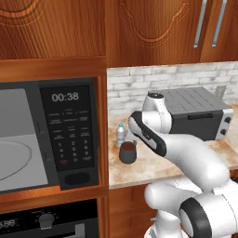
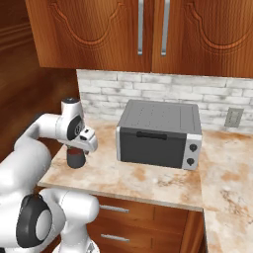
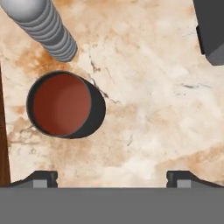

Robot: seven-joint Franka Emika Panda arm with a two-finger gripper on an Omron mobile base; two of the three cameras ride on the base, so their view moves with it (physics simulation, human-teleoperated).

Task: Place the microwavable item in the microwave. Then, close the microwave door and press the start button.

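In the left base view the microwave [image 1: 49, 139] fills the left half of the frame with its keypad panel [image 1: 70, 132] on its right side, an oven [image 1: 49, 221] below it at the bottom left, and cabinets [image 1: 153, 28] across the top. Right of centre on the counter [image 1: 153, 165] stands the mug [image 1: 128, 152], the water bottle [image 1: 120, 135] just behind it to the left, and the toaster oven [image 1: 197, 114] at the right. In the hand view the mug [image 3: 63, 105] sits left of centre, the bottle [image 3: 46, 28] at upper left, and the toaster oven [image 3: 212, 28] at the upper right corner.
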